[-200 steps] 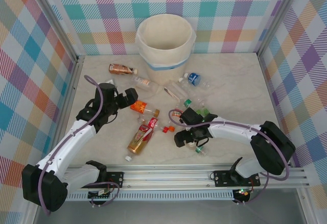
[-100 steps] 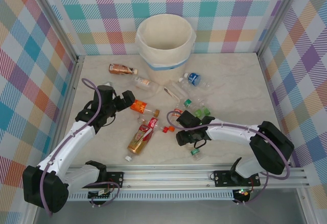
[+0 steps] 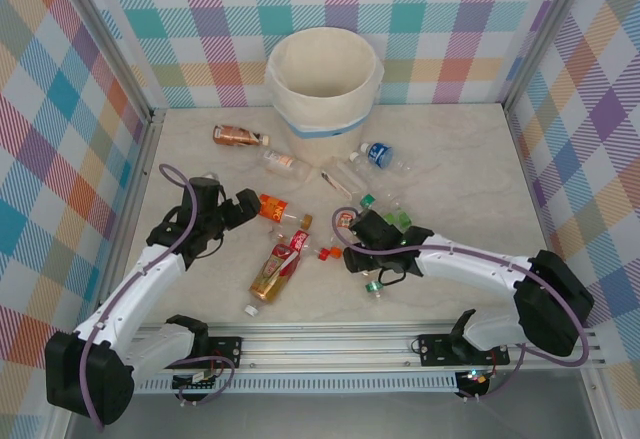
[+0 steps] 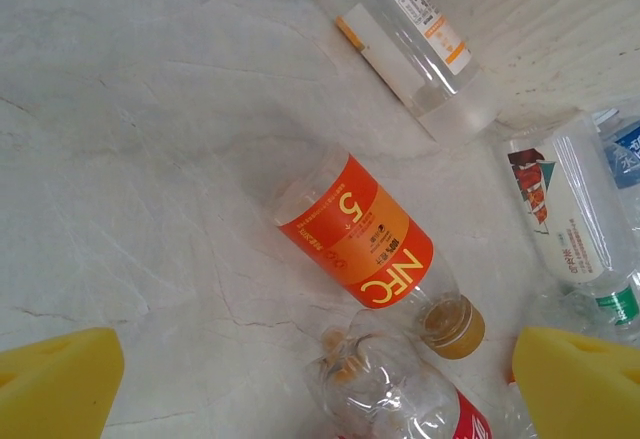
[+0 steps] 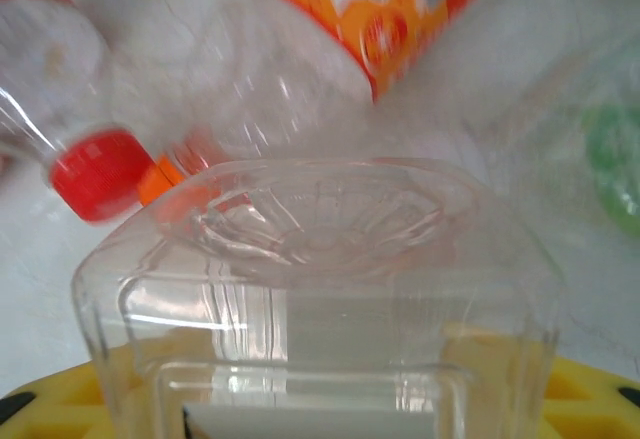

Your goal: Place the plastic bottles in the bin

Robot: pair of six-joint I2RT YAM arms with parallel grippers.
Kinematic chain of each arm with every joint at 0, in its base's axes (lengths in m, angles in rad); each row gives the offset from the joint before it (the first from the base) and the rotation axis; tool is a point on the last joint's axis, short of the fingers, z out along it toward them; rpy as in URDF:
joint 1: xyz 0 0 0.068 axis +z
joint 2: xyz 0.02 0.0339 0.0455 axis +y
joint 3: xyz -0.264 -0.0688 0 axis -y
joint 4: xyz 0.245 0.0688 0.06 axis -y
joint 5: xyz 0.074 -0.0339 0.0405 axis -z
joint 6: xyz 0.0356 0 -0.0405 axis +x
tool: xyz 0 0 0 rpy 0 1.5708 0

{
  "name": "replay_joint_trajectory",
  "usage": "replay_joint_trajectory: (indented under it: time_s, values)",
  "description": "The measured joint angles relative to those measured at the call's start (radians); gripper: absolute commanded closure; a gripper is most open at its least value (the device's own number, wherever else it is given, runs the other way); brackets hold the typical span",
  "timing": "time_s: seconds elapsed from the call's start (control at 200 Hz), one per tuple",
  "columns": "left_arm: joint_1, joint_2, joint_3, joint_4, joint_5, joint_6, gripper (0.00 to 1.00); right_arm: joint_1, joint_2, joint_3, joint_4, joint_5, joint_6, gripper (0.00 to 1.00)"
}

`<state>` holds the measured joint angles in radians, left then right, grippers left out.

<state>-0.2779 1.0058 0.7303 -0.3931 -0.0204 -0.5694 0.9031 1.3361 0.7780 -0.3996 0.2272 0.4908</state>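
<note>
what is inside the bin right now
The bin shows its white liner along the far inner wall. The near wall covers the bottom, so anything lying there cannot be told.

I see a pale marbled tabletop (image 3: 470, 159), checked pastel panels (image 3: 450, 19) along its far and side edges, a metal rail (image 3: 330, 344) at its near edge.

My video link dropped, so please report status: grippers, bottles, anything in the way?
Left gripper open over orange-label bottle. Right gripper shut on clear bottle. Bin at far side; loose bottles lie between.
</note>
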Motion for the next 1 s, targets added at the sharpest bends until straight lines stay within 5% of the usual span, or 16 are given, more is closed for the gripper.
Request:
replay_joint_trajectory:
  time_s: [0.46, 1.0]
  values:
    - [0.016, -0.040, -0.034, -0.012, 0.005, -0.021, 0.00, 0.000, 0.169, 0.224, 0.402, 0.043, -0.010, 0.51]
    - [0.021, -0.071, -0.055, -0.045, 0.037, -0.018, 0.00, -0.034, 0.433, 0.838, 0.623, 0.044, -0.372, 0.52]
